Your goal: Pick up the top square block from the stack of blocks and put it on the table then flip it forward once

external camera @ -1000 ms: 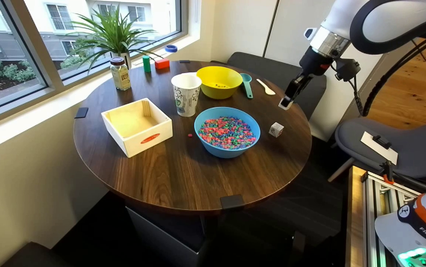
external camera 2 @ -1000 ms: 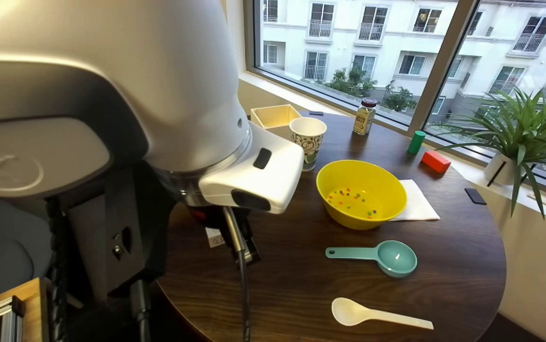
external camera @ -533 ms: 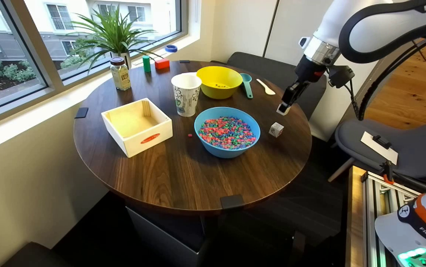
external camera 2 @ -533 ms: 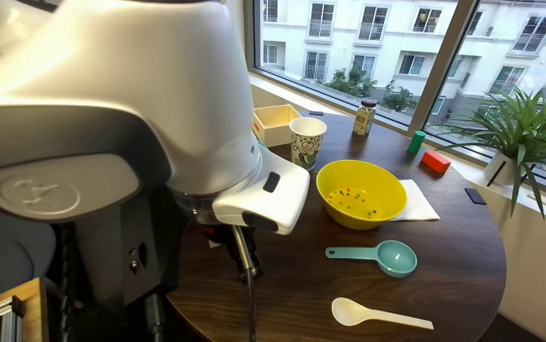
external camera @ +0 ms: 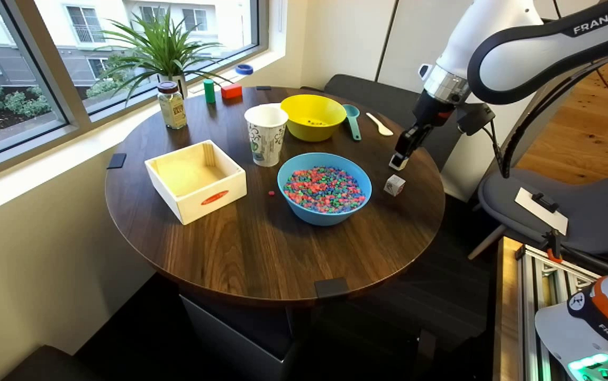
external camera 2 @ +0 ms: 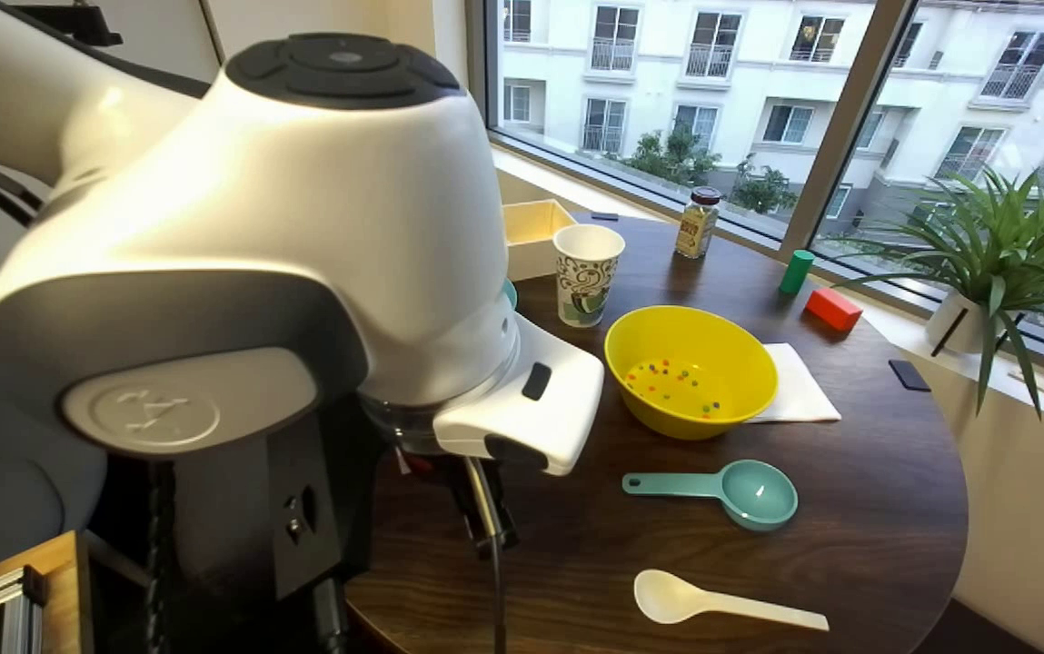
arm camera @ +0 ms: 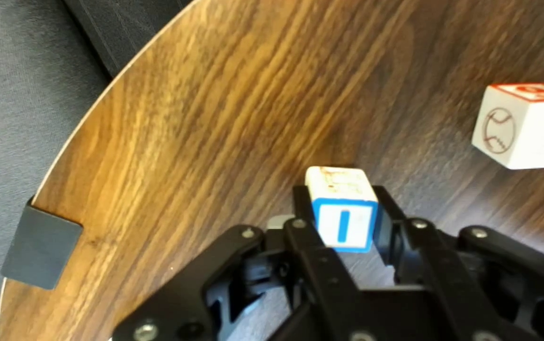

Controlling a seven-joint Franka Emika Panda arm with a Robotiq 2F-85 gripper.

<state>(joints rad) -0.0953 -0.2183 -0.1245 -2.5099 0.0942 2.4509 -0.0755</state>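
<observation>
Can see the square block [arm camera: 343, 213] a little below the middle of the wrist view, held by the gripper [arm camera: 342, 203], with its fingers [arm camera: 303, 206] close against two opposite sides and the blue-bordered face, marked with one blue stroke, turned toward the camera. In an exterior view, find this block right of the middle, at the right part of the table [external camera: 251, 254]; cannot tell whether touching the surface or a little above. Just below it in the frame, see the other white block [external camera: 394, 185], resting on the table; in the wrist view, find it at the right edge, with a baseball drawn on one face and a red border on the upper one. More to the left, in the middle of the frame, see a blue bowl [external camera: 318, 218] with many coloured beads [external camera: 325, 188]. Above, toward the upper middle, see a yellow bowl [external camera: 309, 133] and, left of it, a paper cup [external camera: 265, 140]. Farther left, notice a wooden box [external camera: 192, 206], and in the upper left a jar [external camera: 173, 111]. In an exterior view, at the left of the frame, see the white arm [external camera 2: 285, 209], large and near, hiding the held block and most of the gripper.
</observation>
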